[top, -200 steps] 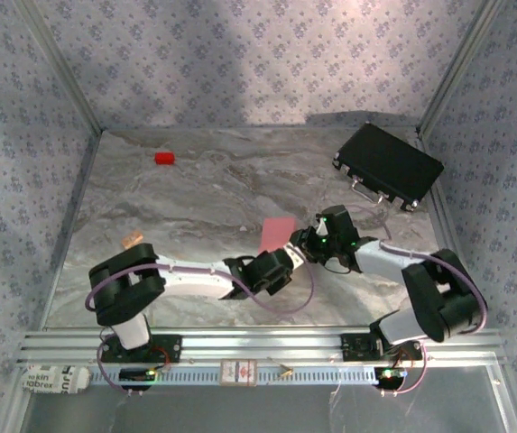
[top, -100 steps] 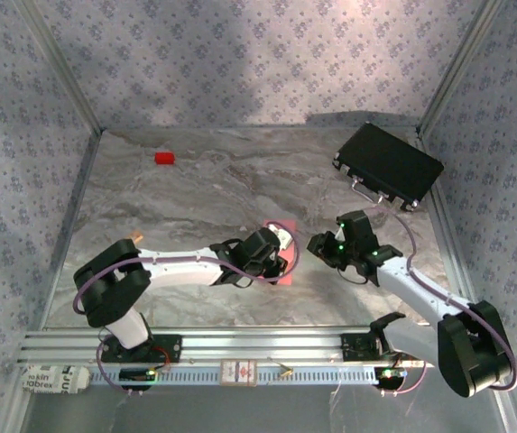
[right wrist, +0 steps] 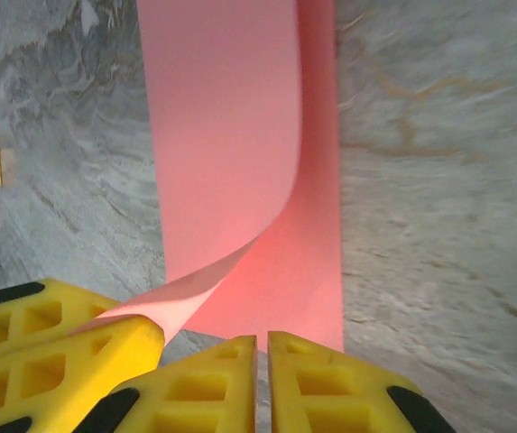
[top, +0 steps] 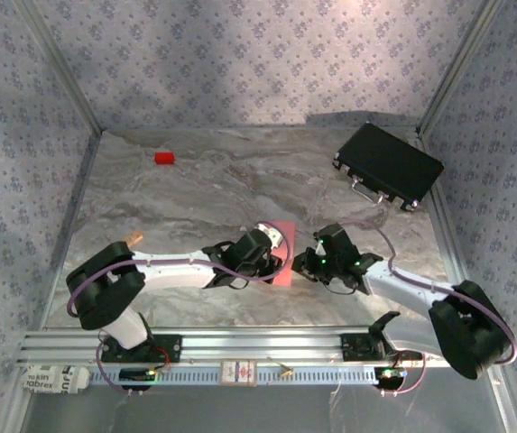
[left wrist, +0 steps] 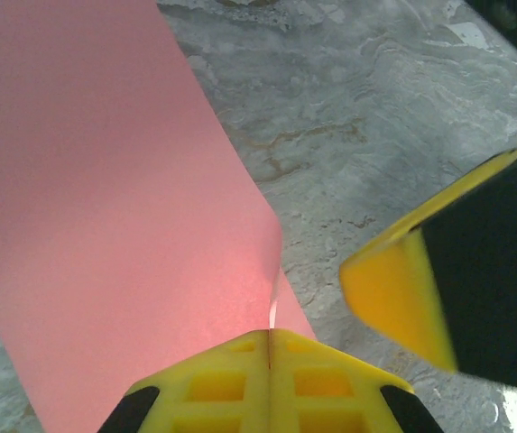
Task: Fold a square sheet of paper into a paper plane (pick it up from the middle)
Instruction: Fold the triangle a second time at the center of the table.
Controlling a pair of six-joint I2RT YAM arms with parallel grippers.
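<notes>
Item: square sheet of paper [top: 282, 266], salmon-pink, plain and unmarked. Location: on the marbled worktop [top: 195, 189], to the near-left of the black case [top: 387, 165] and well apart from it. Condition: folded in half lengthwise, no point and no dart shape to be seen; one edge lifted off the worktop and curling over in a soft roll, the remainder resting on the worktop. Left gripper [left wrist: 269, 336]: over the sheet on the side away from the case, fingers [left wrist: 213, 379] pressed together with the lifted edge of the sheet clamped in the seam. Right gripper [right wrist: 263, 341]: just beside the sheet on the side nearer the case, fingers [right wrist: 330, 383] close together with only a thin slit between, tips at the sheet's edge; no paper in that slit. Red block [top: 164, 158]: far across the worktop from the case, at the back left, no part of the job. Progress, as a judgement: early. Done: sheet taken hold of, lengthwise half fold made. Left: folding the nose corners, folding the wings; most of the folding.
</notes>
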